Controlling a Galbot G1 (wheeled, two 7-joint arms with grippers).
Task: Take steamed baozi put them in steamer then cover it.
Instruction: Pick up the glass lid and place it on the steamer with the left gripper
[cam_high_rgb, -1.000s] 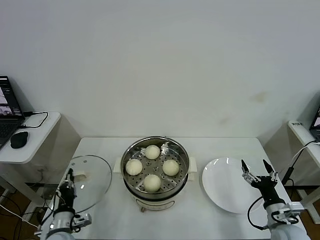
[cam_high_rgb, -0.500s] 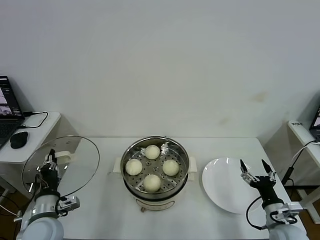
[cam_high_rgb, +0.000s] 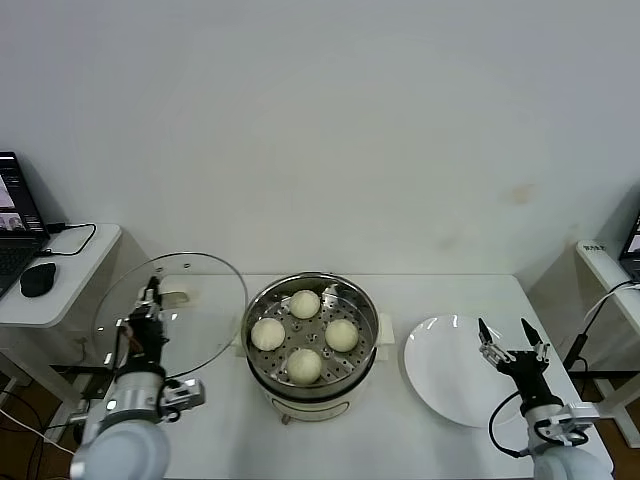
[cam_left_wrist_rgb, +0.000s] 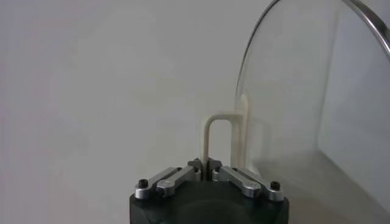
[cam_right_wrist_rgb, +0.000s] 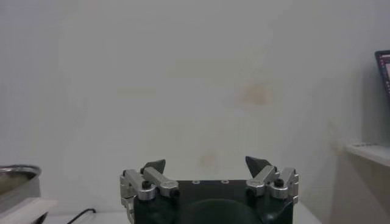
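A plain white wall backs my white table (cam_high_rgb: 200, 410). My left tool (cam_left_wrist_rgb: 206, 170) is clenched on the cream handle (cam_left_wrist_rgb: 220, 137) of the glass lid (cam_high_rgb: 172, 310), held raised just left of the steamer (cam_high_rgb: 312, 335), where four steamed baozi (cam_high_rgb: 304, 365) sit. My right tool (cam_high_rgb: 508, 342) hovers released over the white plate (cam_high_rgb: 445, 385).

I see black gripper (cam_right_wrist_rgb: 207, 167) bodies behind silver screw-fastened linkages and dark fingertips (cam_right_wrist_rgb: 258, 164); grey-white wrists trail black cables.

White wall (cam_high_rgb: 320, 120), white table (cam_high_rgb: 400, 440), side desk (cam_high_rgb: 60, 290)
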